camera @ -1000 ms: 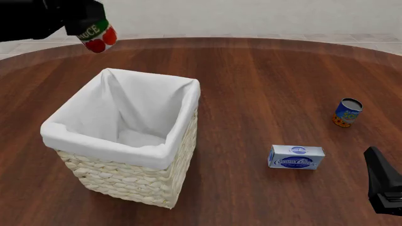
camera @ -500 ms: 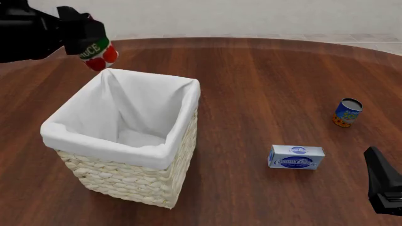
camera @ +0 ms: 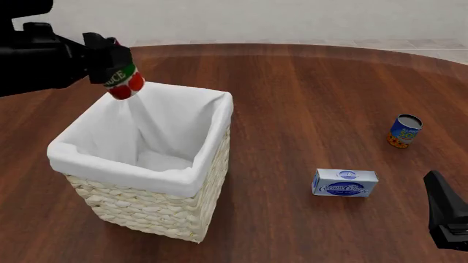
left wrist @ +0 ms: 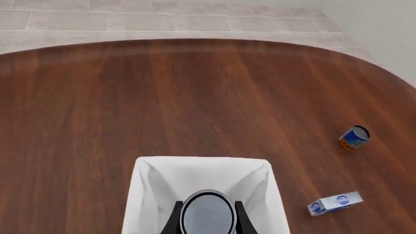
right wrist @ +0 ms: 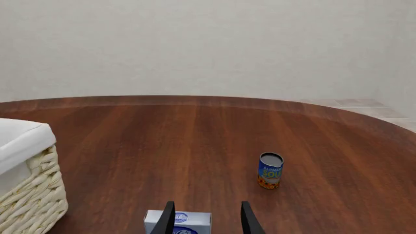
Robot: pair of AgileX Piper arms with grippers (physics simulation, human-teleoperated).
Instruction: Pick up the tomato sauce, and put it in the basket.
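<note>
I see the left gripper (left wrist: 207, 219) clamped on the tomato sauce (left wrist: 208, 213), directly above the basket (left wrist: 153, 171) opening. Blue can (left wrist: 354, 137) and blue-and-white box (left wrist: 334, 203) stand well apart on the table (left wrist: 195, 92).

The left gripper (camera: 117, 74) is reaching in from the left at height, its fingers (left wrist: 174, 220) clamping the tomato sauce (camera: 124, 83). The right gripper (right wrist: 206, 217) is sitting low near the table's right edge, fingers parted around nothing.
</note>
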